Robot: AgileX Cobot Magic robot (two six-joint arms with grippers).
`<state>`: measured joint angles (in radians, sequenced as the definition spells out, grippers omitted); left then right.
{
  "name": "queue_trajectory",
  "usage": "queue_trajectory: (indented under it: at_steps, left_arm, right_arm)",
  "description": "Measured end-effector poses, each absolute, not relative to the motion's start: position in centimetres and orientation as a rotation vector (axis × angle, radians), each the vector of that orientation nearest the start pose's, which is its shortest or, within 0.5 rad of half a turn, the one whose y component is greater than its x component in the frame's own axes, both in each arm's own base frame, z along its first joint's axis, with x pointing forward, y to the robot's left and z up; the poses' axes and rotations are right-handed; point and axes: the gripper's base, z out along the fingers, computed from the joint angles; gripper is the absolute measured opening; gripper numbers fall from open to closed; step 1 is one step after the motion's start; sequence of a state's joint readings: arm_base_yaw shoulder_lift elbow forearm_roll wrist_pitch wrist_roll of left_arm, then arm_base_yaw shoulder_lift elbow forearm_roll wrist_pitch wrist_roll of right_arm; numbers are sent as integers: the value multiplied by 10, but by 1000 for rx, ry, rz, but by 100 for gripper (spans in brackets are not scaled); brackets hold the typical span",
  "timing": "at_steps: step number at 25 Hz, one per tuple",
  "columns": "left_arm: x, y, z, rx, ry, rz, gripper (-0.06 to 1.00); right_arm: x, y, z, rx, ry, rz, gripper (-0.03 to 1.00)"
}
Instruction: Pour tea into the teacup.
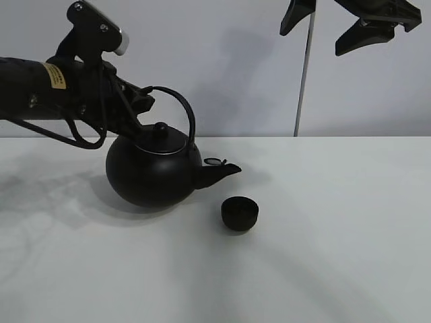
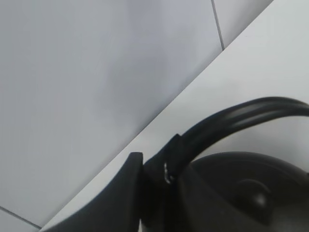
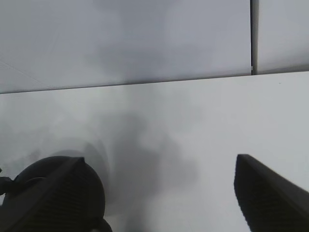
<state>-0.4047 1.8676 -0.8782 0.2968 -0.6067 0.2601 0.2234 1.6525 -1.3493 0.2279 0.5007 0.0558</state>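
Exterior high view: the kettle is tipped towards the teacup, kettle [image 1: 153, 176] handle [image 1: 183, 106] pinched in the left jaws, right jaws spread. The teacup [image 1: 240, 213] is set on the bench [image 1: 337, 235] near the spout [image 1: 219, 173].

kettle [image 2: 251, 193]: wholly in frame | teacup [image 1: 239, 214] contents: too dark | right tool [image 1: 312, 39]: seemingly cropped above

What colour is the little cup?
Black all over. The teacup shows best in the exterior high view.
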Motion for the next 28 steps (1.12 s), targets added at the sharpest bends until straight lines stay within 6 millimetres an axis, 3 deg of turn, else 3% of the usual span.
queue_trajectory:
  at_steps: [6, 11, 16, 28]
  left_arm:
    - [325, -150, 173, 752, 1641, -115, 12]
    - [308, -136, 164, 598, 1641, -136, 12]
    - [294, -127, 151, 548, 1687, -141, 12]
    - [283, -121, 141, 490, 1754, -188, 12]
  right_arm:
    - [368, 94, 310, -20, 2301, 374, 58]
    - [368, 94, 310, -20, 2301, 374, 58]
    - [368, 94, 310, -20, 2301, 374, 58]
    - [368, 94, 310, -20, 2301, 374, 58]
